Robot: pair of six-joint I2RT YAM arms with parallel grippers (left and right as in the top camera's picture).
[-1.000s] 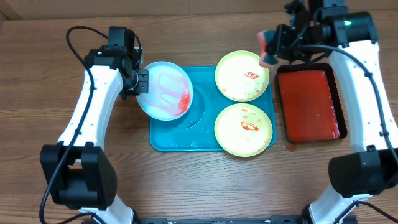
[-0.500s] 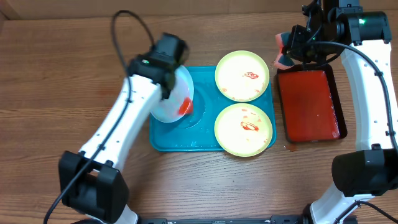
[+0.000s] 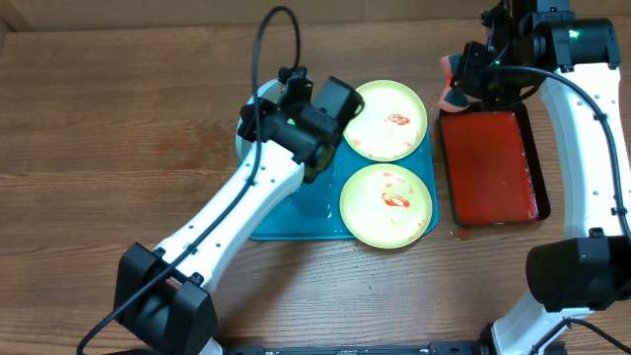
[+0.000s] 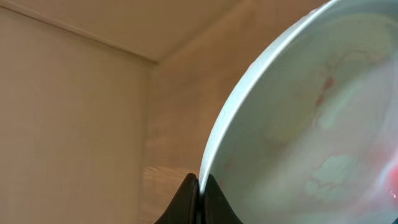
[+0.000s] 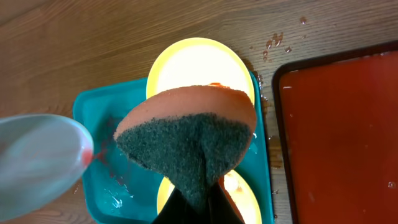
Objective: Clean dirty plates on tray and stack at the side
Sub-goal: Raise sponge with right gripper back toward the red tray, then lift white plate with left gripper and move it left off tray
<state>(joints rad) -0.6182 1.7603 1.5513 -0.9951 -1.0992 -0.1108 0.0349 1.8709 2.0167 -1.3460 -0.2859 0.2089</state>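
My left gripper (image 3: 281, 123) is shut on the rim of the pale blue-white plate (image 4: 323, 112) and holds it tilted above the left part of the turquoise tray (image 3: 296, 222). The arm hides most of this plate in the overhead view; only a pale sliver (image 3: 242, 128) shows. The plate has faint red smears. Two pale yellow-green plates (image 3: 385, 118) (image 3: 386, 205) with red sauce lie on the tray's right half. My right gripper (image 3: 458, 89) is shut on an orange sponge with a dark green scouring side (image 5: 193, 130), held above the table right of the far yellow plate (image 5: 199, 62).
A red tray with a dark rim (image 3: 493, 163) lies to the right of the turquoise tray. Water drops sit on the wood between them. The left arm stretches diagonally across the tray's left half. Bare wooden table lies left of the tray.
My left arm has swung from the tray's left side over it, lifting and tilting the blue-white plate. The right gripper with the sponge moved slightly right, then stayed.
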